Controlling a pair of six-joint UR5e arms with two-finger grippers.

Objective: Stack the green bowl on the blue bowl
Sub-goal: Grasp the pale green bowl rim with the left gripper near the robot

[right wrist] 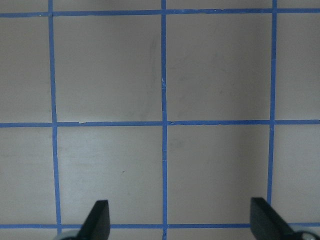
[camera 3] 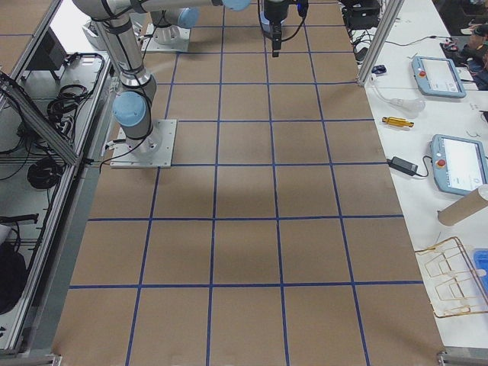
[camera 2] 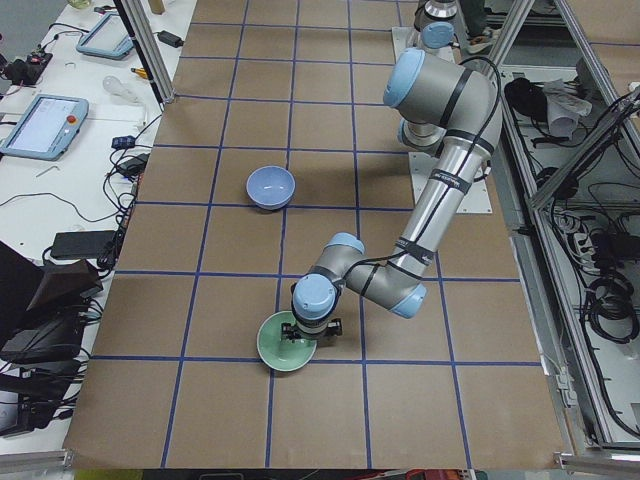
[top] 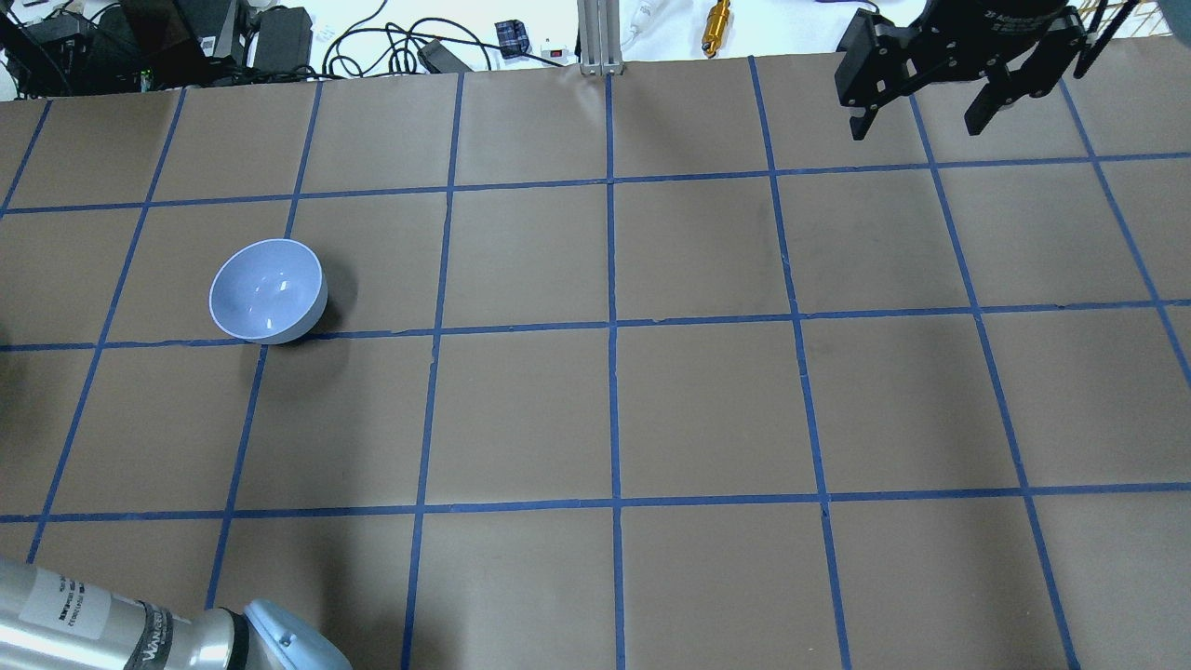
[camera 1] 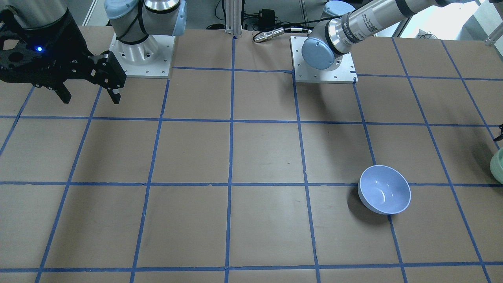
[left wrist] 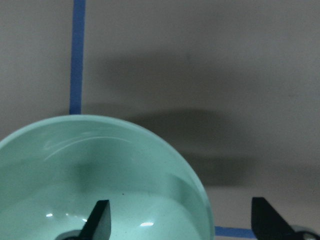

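Observation:
The green bowl (camera 2: pixel 285 345) stands upright near the table's left end; it also shows at the edge of the front view (camera 1: pixel 498 165) and fills the lower left of the left wrist view (left wrist: pixel 100 170). My left gripper (left wrist: pixel 182 222) is open and straddles its rim, one finger (left wrist: pixel 99 220) inside the bowl and the other outside. The blue bowl (top: pixel 268 290) stands upright and empty about two grid squares away (camera 1: pixel 385 189) (camera 2: pixel 270 186). My right gripper (top: pixel 916 126) is open and empty, raised over the far right of the table (camera 1: pixel 90 96) (right wrist: pixel 181 222).
The brown table carries a blue tape grid. The two arm bases (camera 1: pixel 141 51) (camera 1: pixel 324 67) are bolted at the robot's side. A metal cylinder (camera 1: pixel 268 35), cables and teach pendants (camera 3: pixel 457 164) lie beyond the table's edges.

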